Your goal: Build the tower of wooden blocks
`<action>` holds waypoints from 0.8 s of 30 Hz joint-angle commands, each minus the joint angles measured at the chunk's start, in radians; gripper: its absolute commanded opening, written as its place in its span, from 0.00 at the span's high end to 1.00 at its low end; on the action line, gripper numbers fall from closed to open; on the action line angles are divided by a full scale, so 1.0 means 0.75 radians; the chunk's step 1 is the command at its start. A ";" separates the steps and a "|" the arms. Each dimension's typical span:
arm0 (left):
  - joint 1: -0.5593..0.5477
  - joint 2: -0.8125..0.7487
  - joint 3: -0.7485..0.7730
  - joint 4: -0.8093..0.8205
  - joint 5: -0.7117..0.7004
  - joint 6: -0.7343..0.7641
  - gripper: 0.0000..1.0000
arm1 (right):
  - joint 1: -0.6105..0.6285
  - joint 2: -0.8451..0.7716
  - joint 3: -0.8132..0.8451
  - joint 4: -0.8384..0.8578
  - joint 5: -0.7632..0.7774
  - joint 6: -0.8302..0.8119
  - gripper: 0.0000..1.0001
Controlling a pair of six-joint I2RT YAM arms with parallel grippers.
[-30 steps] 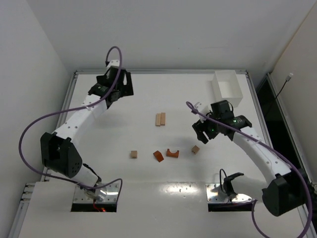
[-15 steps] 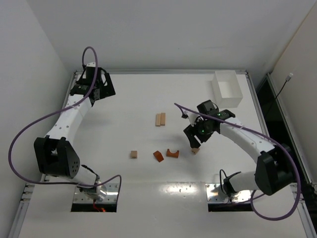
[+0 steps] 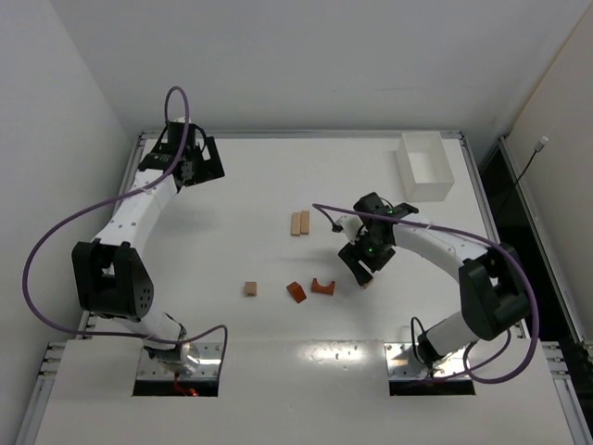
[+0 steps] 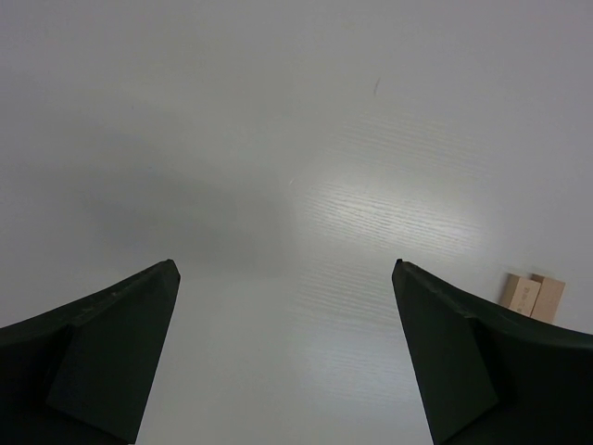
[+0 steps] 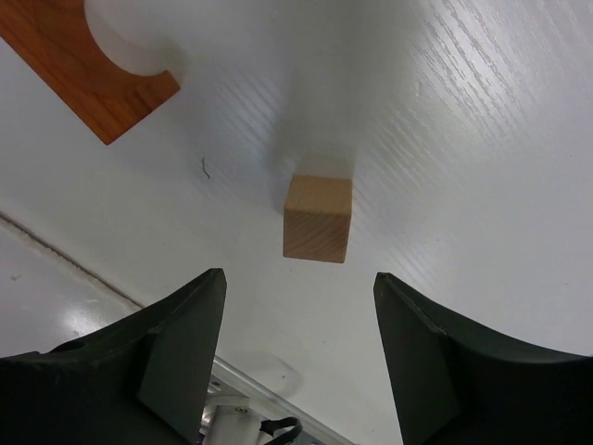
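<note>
I have the right gripper (image 3: 361, 267) low over the table (image 3: 232, 371) right of centre, its jaws standing apart and clamped on nothing; from the right wrist I see a tan cube (image 5: 318, 218) lying on the white surface just beyond the fingertips (image 5: 208, 297), in line with the gap between them and touched by neither; in the top view that cube is mostly hidden under the gripper head. The orange arch (image 5: 93, 69) sits near the cube, off to its left in the top view, its curved cut-out facing away from the arm bases; just beside the arch on the left lies the orange wedge (image 3: 296, 292), and further left, apart from it, a second tan cube (image 3: 250, 288). Two tan bars (image 3: 299, 222) lie side by side, touching, near the middle of the table, farther from me than the rest; each piece rests on the table itself. The left gripper (image 3: 206, 169) hangs over the far left corner, well apart from every block, its jaws spread wide with only bare table between them; its wrist camera catches the bars at the lower right edge. The white tray (image 3: 435, 190) stands at the far right corner.
</note>
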 commanded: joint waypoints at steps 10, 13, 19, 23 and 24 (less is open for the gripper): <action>0.004 0.079 0.117 0.022 0.105 -0.033 0.00 | -0.011 0.118 0.102 0.011 0.054 -0.056 0.39; 0.004 0.091 0.129 0.022 0.105 -0.046 0.00 | -0.011 0.148 0.114 0.011 0.040 -0.056 0.39; 0.004 0.122 0.178 0.022 0.132 -0.046 0.00 | -0.011 0.191 0.114 0.023 0.013 -0.056 0.43; 0.004 0.134 0.178 0.009 0.132 -0.060 0.00 | 0.001 0.220 0.114 0.011 0.013 -0.056 0.44; 0.004 0.134 0.178 0.009 0.144 -0.060 0.00 | 0.001 0.220 0.114 0.011 0.013 -0.056 0.44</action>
